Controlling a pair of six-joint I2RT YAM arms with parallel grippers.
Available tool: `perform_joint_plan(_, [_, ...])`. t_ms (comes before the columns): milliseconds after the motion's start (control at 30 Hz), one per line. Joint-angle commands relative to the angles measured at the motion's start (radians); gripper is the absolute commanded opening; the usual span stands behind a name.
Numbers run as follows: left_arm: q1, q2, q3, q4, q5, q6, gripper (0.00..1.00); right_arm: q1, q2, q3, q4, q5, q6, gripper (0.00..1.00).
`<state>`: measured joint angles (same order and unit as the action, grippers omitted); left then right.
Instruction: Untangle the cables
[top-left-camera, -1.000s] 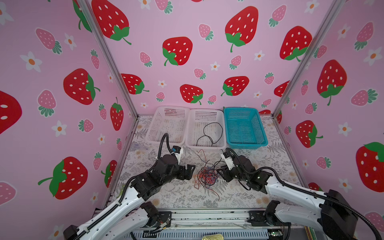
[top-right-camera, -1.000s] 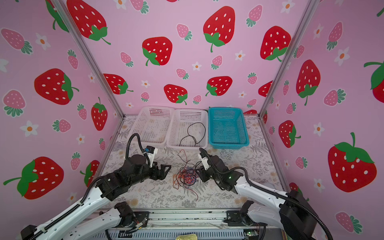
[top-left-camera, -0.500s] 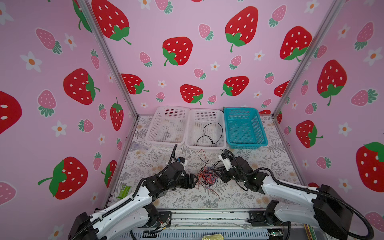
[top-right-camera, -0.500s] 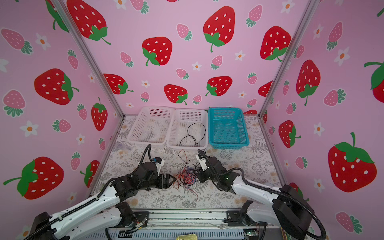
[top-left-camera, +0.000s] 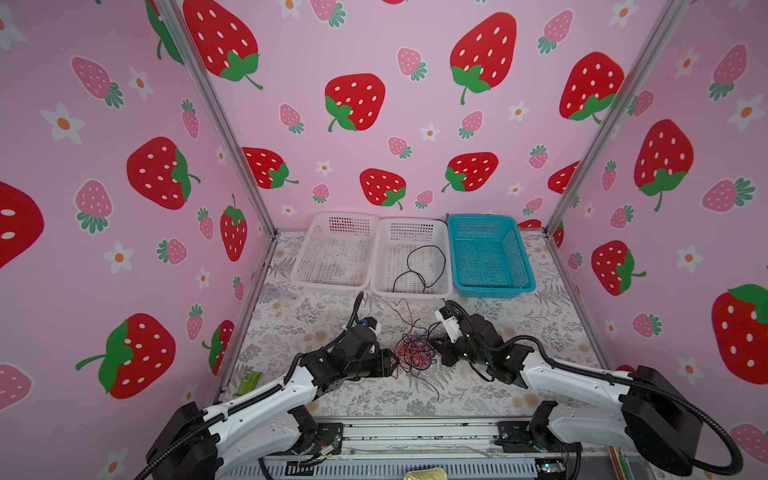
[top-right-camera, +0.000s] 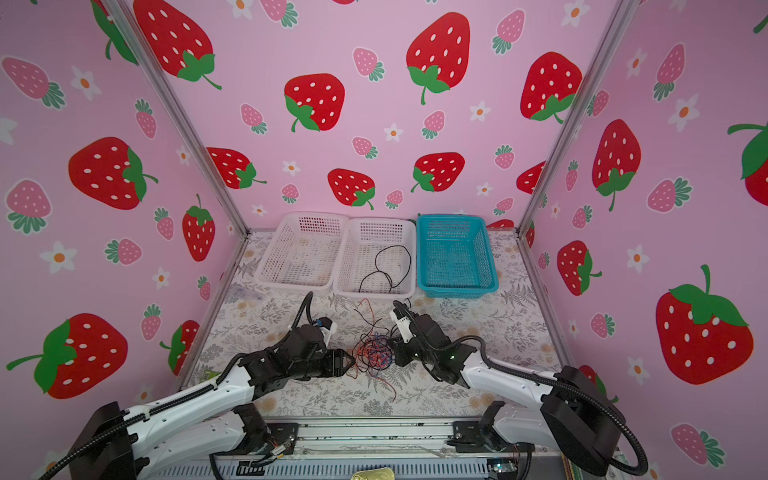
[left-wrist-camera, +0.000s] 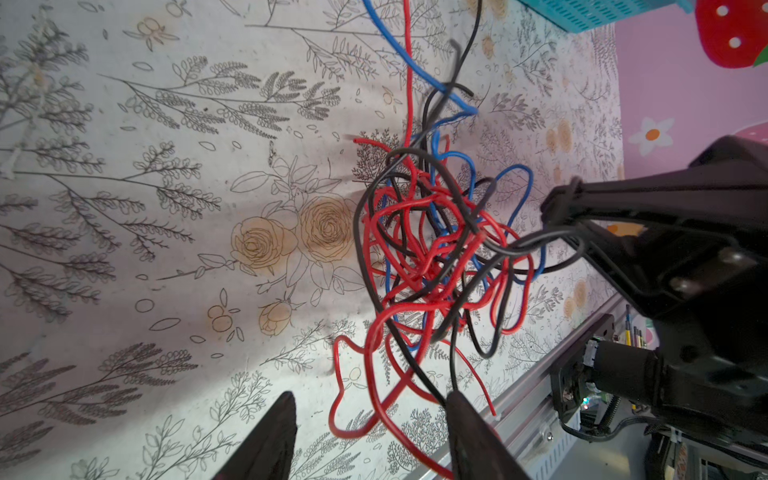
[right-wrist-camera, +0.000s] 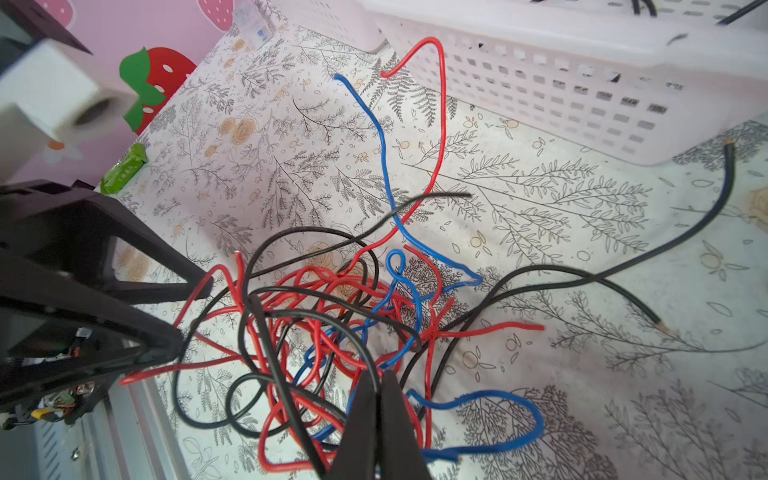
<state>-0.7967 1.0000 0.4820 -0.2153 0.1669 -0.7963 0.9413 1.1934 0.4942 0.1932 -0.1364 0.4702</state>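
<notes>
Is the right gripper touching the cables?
Touching. The right wrist view shows the right gripper with its fingers shut together at the near edge of the cables, a black strand caught between the tips.

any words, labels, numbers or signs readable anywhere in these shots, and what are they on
No text is readable.
The white tag on the right arm's wrist camera: dark marks, too small to read.
The clear packet: blue print, blurred.
The green wrapper: nothing legible.
The cables: no print visible.
</notes>
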Motion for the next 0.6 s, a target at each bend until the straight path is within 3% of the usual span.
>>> perform_joint_plan(0, [-0.006, 0.025, 0.000, 0.067, 0.005, -0.024, 0.56, 0.012, -0.042, 0.018, -0.010, 0.015, -0.001, 0.00])
perform_joint_plan(233, [-0.006, 0.085, 0.007, 0.124, 0.006, -0.029, 0.42, 0.031, -0.116, 0.053, -0.047, 0.012, -0.016, 0.00])
perform_joint_plan(567, [-0.006, 0.094, 0.008, 0.098, -0.011, 0.001, 0.08, 0.044, -0.216, 0.173, -0.179, 0.077, -0.062, 0.00])
